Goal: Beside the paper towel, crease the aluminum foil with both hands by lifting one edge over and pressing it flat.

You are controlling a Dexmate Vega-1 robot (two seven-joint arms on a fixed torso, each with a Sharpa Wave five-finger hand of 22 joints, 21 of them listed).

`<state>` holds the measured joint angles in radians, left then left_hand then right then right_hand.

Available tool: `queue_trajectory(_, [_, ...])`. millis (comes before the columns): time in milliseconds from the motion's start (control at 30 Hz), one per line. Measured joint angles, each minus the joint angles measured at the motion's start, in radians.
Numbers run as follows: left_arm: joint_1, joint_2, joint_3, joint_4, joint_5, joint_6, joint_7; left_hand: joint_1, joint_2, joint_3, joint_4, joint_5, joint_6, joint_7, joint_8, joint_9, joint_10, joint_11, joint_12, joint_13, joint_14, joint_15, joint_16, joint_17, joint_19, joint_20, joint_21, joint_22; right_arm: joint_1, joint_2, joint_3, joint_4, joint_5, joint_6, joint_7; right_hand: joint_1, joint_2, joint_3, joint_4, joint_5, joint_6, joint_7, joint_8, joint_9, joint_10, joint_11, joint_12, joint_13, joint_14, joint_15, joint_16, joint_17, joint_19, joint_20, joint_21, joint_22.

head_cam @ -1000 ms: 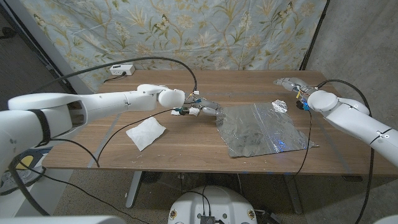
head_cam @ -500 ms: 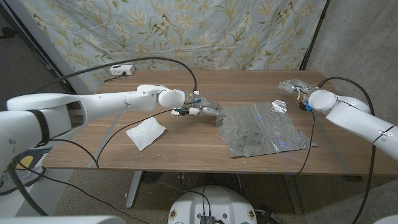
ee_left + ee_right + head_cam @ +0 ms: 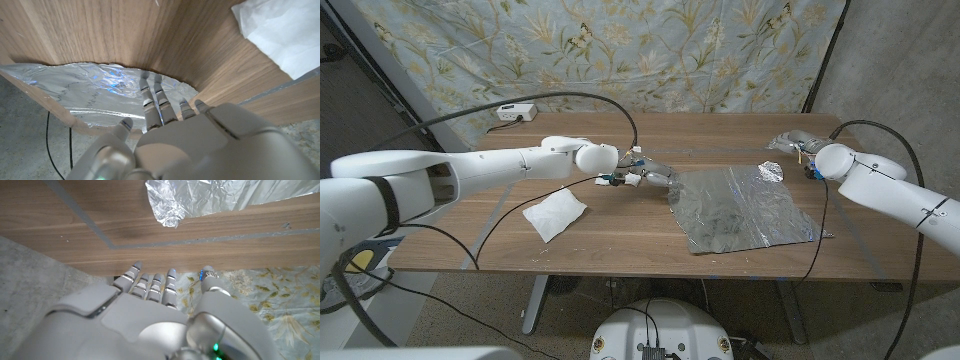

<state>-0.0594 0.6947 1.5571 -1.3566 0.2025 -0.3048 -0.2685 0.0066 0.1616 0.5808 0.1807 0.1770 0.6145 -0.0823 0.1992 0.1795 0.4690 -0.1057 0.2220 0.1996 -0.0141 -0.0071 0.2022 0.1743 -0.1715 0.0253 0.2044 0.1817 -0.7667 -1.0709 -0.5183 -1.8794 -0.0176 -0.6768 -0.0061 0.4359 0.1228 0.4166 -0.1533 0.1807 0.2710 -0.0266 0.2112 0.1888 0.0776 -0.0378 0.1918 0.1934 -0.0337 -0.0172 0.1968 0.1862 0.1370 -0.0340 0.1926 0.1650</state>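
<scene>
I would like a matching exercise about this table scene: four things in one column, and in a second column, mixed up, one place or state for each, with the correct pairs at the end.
Things:
1. aluminum foil
2. paper towel
3. left hand
4. right hand

Places or states:
A. at the foil's left edge
B. lying white and folded, left of the foil
C. open, at the far right of the table, apart from the foil
D. spread out, with one far corner crumpled

Pairs: 1-D, 2-B, 3-A, 4-C

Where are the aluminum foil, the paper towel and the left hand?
aluminum foil (image 3: 740, 207), head view, middle of the sheet.
paper towel (image 3: 555, 214), head view, centre of the white fold.
left hand (image 3: 642, 175), head view, middle of the hand at the foil's left edge.
</scene>
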Motion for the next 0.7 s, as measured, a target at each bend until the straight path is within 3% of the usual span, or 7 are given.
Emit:
queue_trajectory(200, [0.0,-0.007,0.001,0.007,-0.002,-0.007,-0.003,0.0,0.0,0.0,0.0,0.0,0.0,0.0,0.0,0.0,0.0,0.0,0.0,0.0,0.004,0.003,0.0,0.0,0.0,0.0,0.0,0.0,0.033,-0.002,-0.055,-0.006,-0.077,-0.05,0.014,0.012,-0.004,0.001,-0.007,0.0,0.035,0.014,0.007,0.0,-0.006,0.006,0.0,0.0,0.0,0.0,0.0,0.0,0.0,0.0,0.0,0.0])
queue_trajectory(700, [-0.003,-0.023,0.002,0.037,-0.01,-0.023,-0.009,0.0,0.0,0.007,-0.001,0.0,0.0,0.0,0.0,0.0,0.0,0.0,-0.004,-0.001,0.007,0.0,0.0,0.0,0.0,0.0,0.0,0.0,0.09,-0.004,-0.147,-0.01,-0.238,-0.15,0.101,0.043,-0.025,-0.002,-0.017,0.0,0.069,0.048,0.012,0.005,-0.025,0.05,0.0,0.0,-0.003,0.024,0.0,0.0,0.0,0.015,0.0,0.0])
